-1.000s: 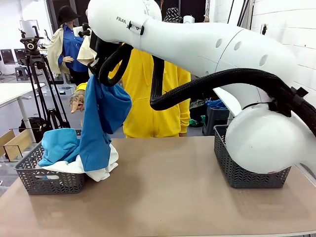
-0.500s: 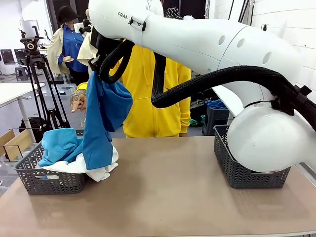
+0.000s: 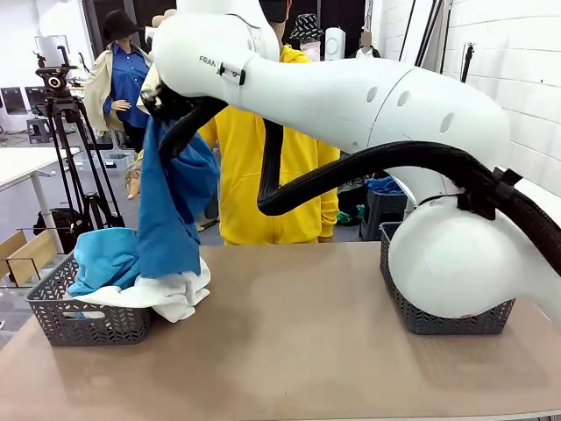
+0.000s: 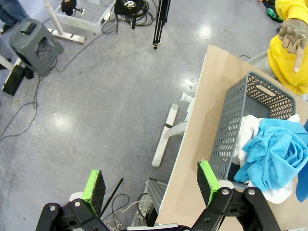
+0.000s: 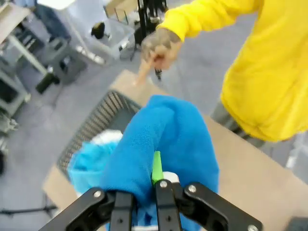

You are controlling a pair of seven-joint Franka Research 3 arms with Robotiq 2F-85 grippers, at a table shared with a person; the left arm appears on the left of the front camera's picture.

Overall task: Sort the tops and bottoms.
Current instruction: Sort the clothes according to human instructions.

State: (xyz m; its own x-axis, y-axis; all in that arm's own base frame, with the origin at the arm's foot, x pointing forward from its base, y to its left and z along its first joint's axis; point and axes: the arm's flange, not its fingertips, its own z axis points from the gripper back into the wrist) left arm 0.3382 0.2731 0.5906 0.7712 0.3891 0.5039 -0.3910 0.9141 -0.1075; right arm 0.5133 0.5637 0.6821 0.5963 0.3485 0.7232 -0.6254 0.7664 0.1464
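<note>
right pincer (image 5: 144, 185) clamped on soft blue garment (image 3: 171, 210) | draped folds above woven grey basket (image 3: 83, 320)

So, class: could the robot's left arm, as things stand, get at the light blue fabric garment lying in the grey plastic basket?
Probably yes. The left gripper hangs open beside the table edge, with the grey plastic basket close ahead and the light blue fabric garment lying uncovered on top.

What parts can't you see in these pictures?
- Front view: the right basket inside, hidden behind the right arm's base.
- Front view: the right gripper's jaws, wrapped in the blue garment.
- Right wrist view: the person's face, out of frame.
- Left wrist view: the left basket bottom, under clothes.
</note>
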